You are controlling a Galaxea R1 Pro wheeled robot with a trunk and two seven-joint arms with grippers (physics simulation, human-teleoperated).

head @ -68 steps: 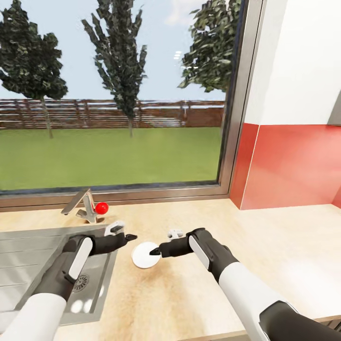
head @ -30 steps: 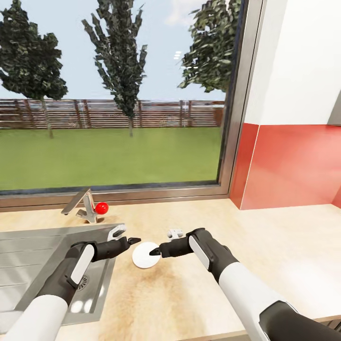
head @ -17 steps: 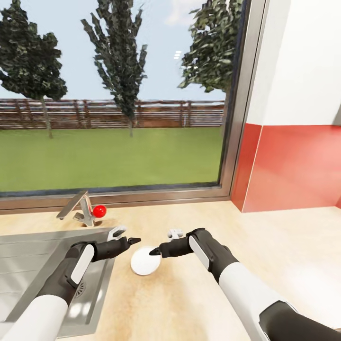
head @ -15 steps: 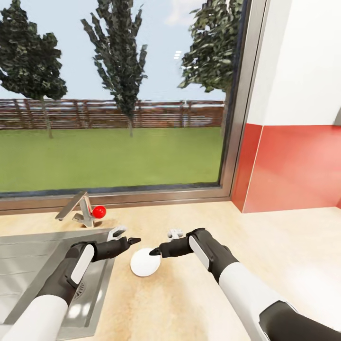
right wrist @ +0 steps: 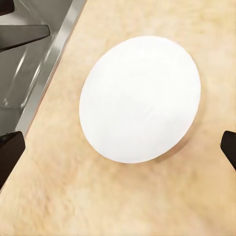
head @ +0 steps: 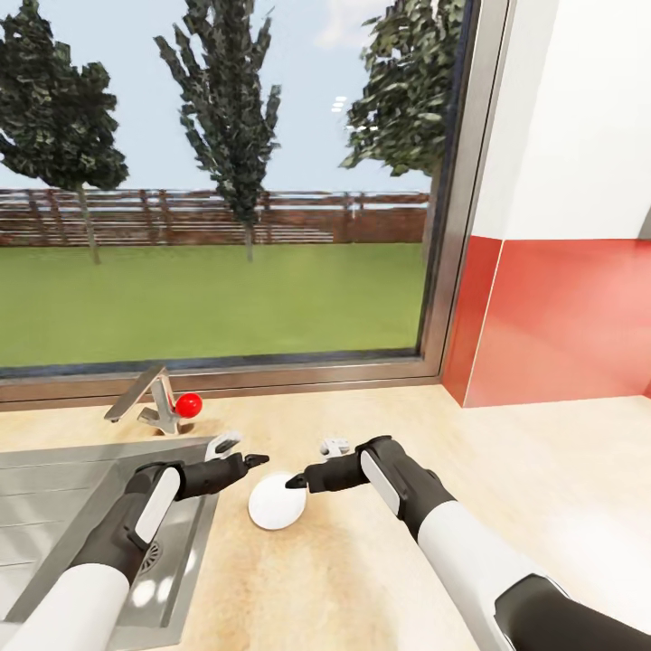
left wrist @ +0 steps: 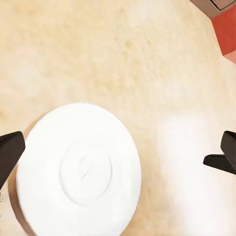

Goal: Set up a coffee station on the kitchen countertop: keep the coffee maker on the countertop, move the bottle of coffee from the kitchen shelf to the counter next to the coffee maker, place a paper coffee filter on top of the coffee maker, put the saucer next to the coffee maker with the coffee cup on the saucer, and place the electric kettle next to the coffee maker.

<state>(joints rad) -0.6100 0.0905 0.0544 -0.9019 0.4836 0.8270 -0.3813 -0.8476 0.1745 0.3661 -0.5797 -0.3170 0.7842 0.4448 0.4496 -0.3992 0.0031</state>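
Saucer (head: pixel 277 503) lies flat on the countertop (head: pixel 506 470) between both open fingers (head: pixel 254 460), ungripped; judging the saucer step, next needs an edge pinch.

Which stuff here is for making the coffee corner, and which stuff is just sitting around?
For the job:
- saucer, lying flat between both grippers
- kitchen countertop under it

Just there:
- steel sink
- tap with its red knob
- window
- red wall panel

A steel tap (head: pixel 145 398) with a red knob (head: pixel 188 404) stands behind the sink (head: pixel 54 506).
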